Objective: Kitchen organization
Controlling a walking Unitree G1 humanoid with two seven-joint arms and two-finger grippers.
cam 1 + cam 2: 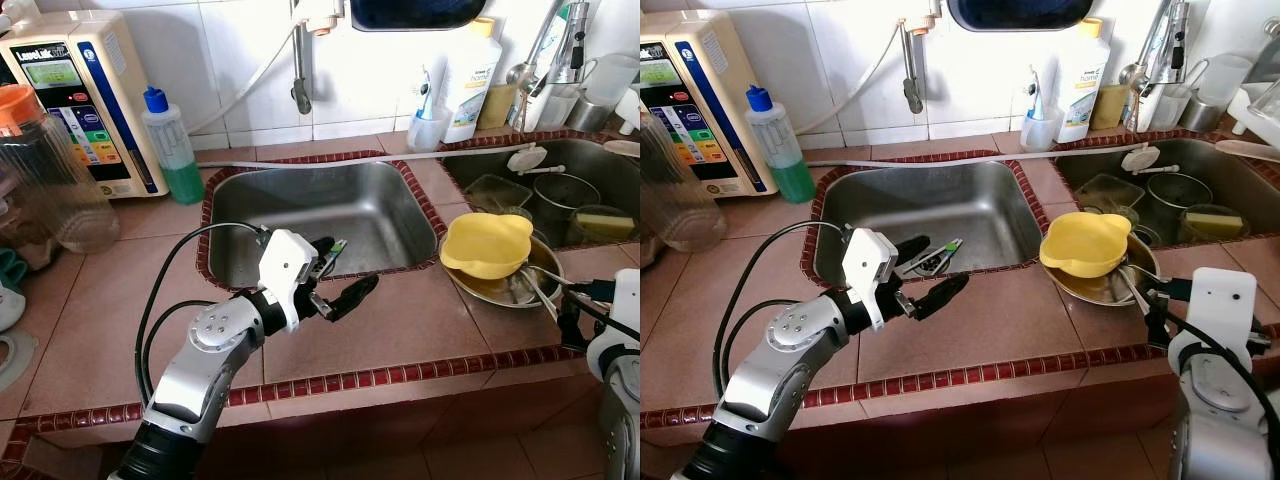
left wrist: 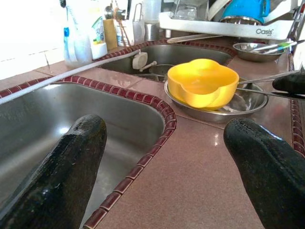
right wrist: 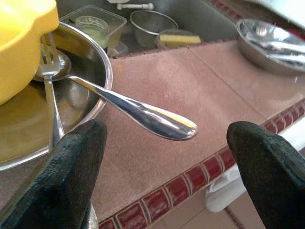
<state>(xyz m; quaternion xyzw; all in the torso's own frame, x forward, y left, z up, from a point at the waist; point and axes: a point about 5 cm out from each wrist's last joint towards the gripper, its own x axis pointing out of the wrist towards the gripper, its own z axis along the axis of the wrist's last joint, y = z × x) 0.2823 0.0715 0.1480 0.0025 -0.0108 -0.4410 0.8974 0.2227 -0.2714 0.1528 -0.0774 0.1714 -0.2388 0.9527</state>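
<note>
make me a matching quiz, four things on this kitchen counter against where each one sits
Things:
1. yellow bowl
2. green soap bottle
3. yellow sponge
4. spoon handle

Places:
A. in the right-hand sink
B. sticking out over the counter tiles, before the open right pincer
C. in the steel pan
D. beside the water machine

Pairs: 1-C, 2-D, 3-A, 4-B
</note>
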